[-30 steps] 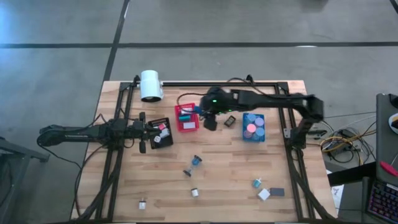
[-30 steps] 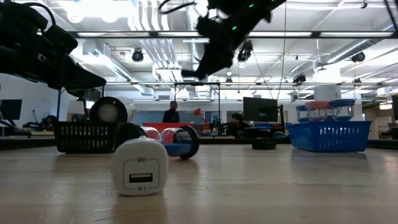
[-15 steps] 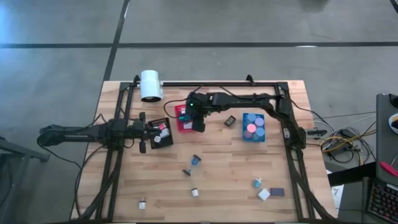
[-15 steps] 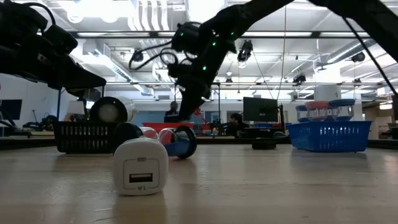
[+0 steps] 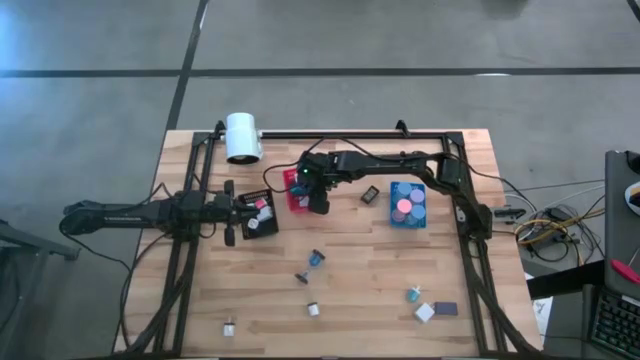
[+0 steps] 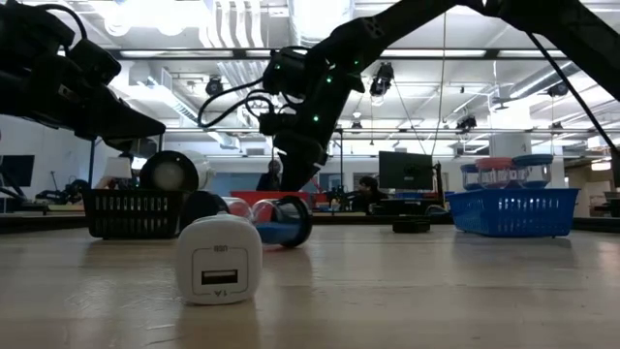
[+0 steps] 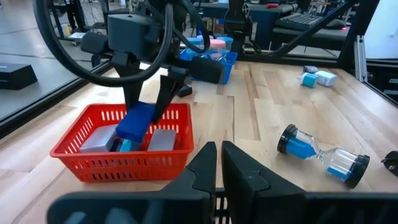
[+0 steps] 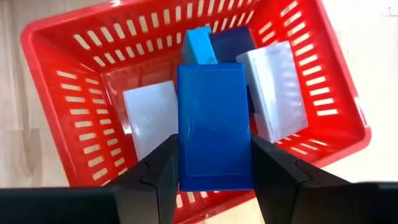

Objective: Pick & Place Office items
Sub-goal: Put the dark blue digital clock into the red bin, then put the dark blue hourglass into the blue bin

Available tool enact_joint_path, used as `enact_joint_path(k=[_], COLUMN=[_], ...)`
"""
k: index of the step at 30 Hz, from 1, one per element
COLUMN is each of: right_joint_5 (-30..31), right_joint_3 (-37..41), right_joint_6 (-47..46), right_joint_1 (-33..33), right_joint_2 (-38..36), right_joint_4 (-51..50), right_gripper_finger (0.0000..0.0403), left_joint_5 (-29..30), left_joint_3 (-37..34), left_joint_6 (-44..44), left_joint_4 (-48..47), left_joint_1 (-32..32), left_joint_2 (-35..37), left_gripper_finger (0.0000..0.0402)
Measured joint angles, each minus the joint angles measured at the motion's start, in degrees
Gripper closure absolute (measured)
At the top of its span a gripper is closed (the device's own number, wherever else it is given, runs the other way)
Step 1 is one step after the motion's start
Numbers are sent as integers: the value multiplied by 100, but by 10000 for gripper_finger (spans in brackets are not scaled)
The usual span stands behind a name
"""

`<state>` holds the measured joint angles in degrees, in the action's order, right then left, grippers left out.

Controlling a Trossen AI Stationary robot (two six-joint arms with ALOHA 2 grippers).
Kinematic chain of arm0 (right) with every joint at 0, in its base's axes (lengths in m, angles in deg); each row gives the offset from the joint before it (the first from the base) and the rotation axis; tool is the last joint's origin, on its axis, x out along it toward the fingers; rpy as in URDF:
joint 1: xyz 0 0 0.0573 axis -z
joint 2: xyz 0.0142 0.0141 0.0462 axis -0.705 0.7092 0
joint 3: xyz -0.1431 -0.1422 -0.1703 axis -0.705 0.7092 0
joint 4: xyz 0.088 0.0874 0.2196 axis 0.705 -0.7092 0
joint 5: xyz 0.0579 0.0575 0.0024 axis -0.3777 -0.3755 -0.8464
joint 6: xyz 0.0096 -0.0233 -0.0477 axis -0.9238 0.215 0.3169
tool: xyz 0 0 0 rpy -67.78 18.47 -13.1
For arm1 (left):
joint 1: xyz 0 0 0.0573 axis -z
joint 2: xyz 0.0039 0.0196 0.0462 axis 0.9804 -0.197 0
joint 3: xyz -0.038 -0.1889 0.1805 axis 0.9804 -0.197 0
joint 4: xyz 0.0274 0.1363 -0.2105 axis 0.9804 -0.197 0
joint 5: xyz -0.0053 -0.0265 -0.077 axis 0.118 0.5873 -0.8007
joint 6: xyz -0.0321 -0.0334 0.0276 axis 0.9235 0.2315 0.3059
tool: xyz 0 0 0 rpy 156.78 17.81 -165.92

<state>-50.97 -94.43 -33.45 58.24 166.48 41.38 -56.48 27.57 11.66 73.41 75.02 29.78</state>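
**Blue block could snag on release**

Right gripper [image 8: 214, 165] clamped on blue block [image 8: 214, 124], directly above red bin [image 8: 56, 112]. Could land tilted across white pieces [image 8: 149, 115] beneath fingers if released high. Left gripper [image 7: 217, 158] closed, empty, just short of bin.

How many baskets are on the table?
3: a black basket by the left gripper, a red basket under the right gripper, and a blue basket farther right.
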Motion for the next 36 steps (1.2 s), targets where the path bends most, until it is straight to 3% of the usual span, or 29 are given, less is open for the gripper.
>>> enact_joint_path(k=[9, 17, 27, 36], right_joint_5=[-257, -483, -719, -888], right_joint_3=[0, -59, 512, 3061], right_joint_6=[0, -2, 139, 16], right_joint_1=[0, -2, -332, -494], right_joint_2=[-15, -328, -2471, -5164], right_joint_4=[11, -38, 521, 2941], right_gripper_finger=[196, 188, 237, 298], left_joint_5=[0, 0, 0, 0], left_joint_3=[0, 0, -2, -2], left_joint_6=[1, 1, 2, 2], left_joint_4=[-4, -11, -15, -17], left_joint_1=[0, 0, 0, 0], left_joint_2=[0, 0, 0, 0], left_gripper_finger=[374, 374, 374, 374])
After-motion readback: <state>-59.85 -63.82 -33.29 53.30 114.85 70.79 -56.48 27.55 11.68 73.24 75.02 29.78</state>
